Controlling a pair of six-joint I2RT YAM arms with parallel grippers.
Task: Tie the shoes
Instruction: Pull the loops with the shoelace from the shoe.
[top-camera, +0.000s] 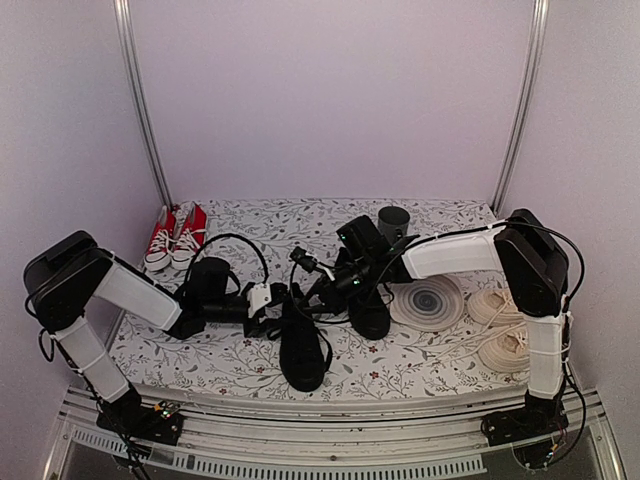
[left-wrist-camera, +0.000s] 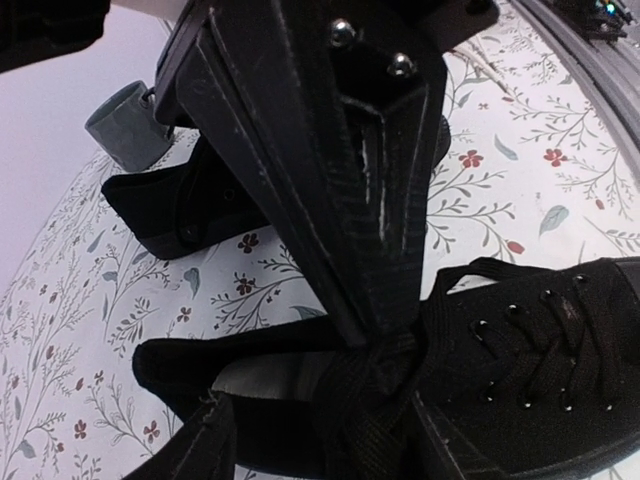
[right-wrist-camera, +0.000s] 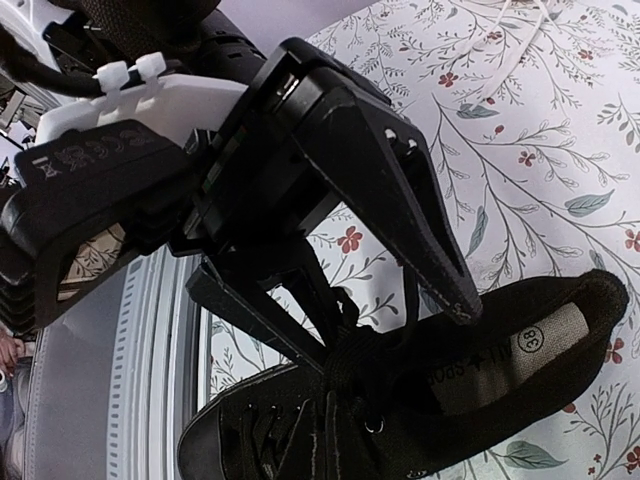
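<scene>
Two black shoes lie on the flowered table. The nearer shoe (top-camera: 303, 352) points its toe at the front edge, and the other shoe (top-camera: 369, 312) lies behind it to the right. Both grippers meet over the nearer shoe's (left-wrist-camera: 545, 375) tongue. My left gripper (left-wrist-camera: 330, 420) is open, with one finger on each side of the black lace knot (right-wrist-camera: 400, 300). My right gripper (right-wrist-camera: 335, 378) comes in from the opposite side. It is shut, and its tips are buried in that knot, pinching lace. In the left wrist view the right gripper (left-wrist-camera: 390, 322) shows as one closed wedge.
Small red-and-white sneakers (top-camera: 175, 238) stand at the back left. Cream sneakers (top-camera: 505, 328) lie at the right edge, next to a white round disc (top-camera: 428, 303). A grey cup (top-camera: 393, 222) stands behind the second shoe. A metal rail (top-camera: 330, 405) runs along the table's front edge.
</scene>
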